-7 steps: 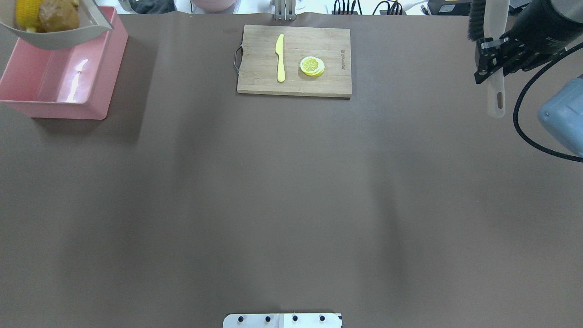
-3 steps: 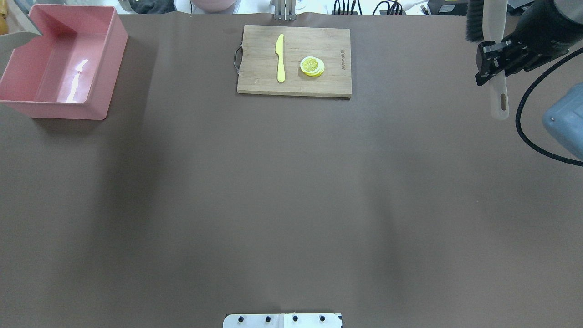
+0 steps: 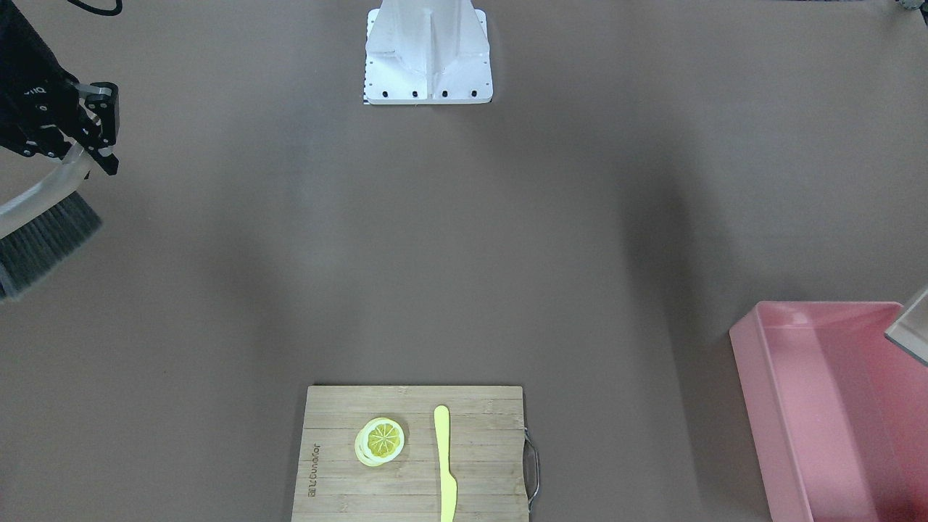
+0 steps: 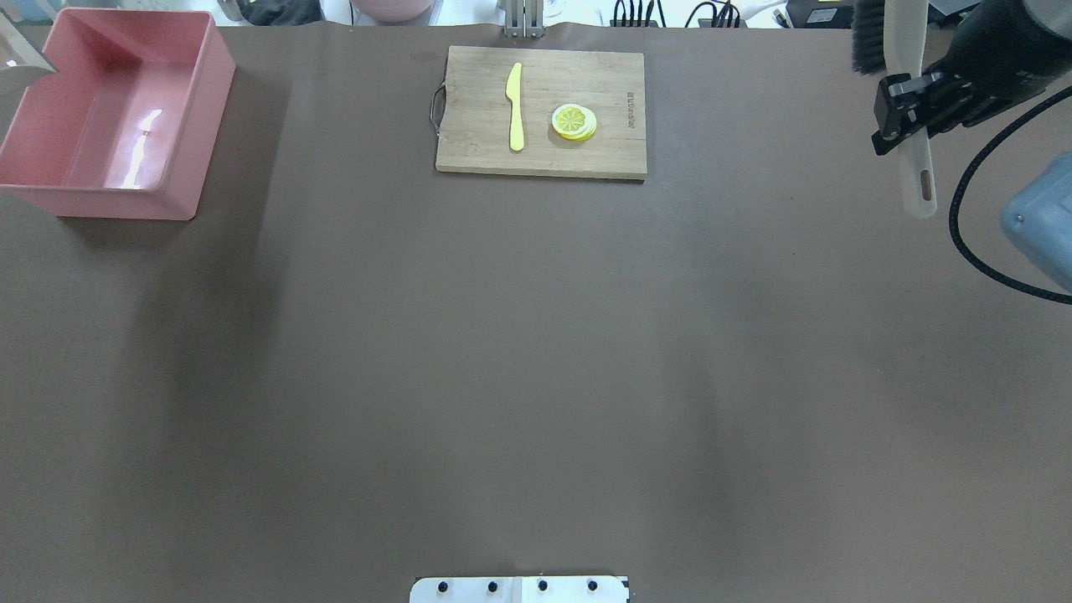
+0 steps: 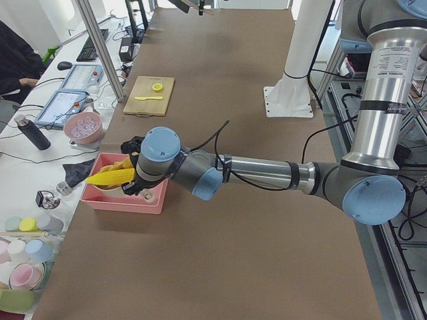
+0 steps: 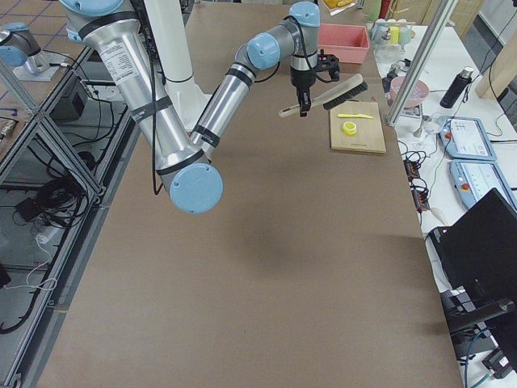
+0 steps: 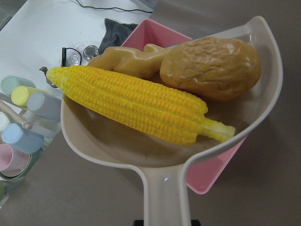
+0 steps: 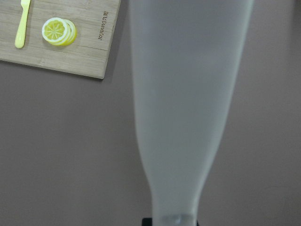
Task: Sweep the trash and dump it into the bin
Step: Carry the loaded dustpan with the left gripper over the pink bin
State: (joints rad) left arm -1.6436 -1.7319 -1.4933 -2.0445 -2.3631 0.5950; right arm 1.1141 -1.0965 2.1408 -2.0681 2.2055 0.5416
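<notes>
Closest to the robot, you are seeing its white base plate [image 4: 519,589] sitting at the near edge of the table [image 4: 536,352], with a wide stretch of brown surface lying beyond it. Farther out on the right side, your right tool [image 4: 904,113] is clamping the pale handle of a brush [image 4: 918,180] and holding it up off the table. The handle's free end is pointing back toward the robot, with the dark bristles [image 4: 869,38] at the far end.

At the middle of the far edge a wooden cutting board [image 4: 469,155] is lying flat. It is carrying a yellow-green knife [image 4: 515,105] and, near it but not touching, a lemon slice [image 4: 574,122].

In the far left corner the pink bin [image 4: 109,201] is standing upright on the table. Your left tool [image 7: 165,221] is showing only as a dark sliver at the bottom of its wrist view, closed on the handle of the beige dustpan [image 7: 167,197], which it is holding above the bin. All the trash is riding in the pan:
- The corn cob [image 7: 136,106] is lying across the middle, its tip poking out past the rim.
- The potato [image 7: 211,68] is resting against the corn.
- The ginger root [image 7: 129,61] is tucked behind both.

Beyond the table's end, pastel cups [image 7: 33,99] and a grey cloth [image 7: 115,29] are resting on a white surface.
</notes>
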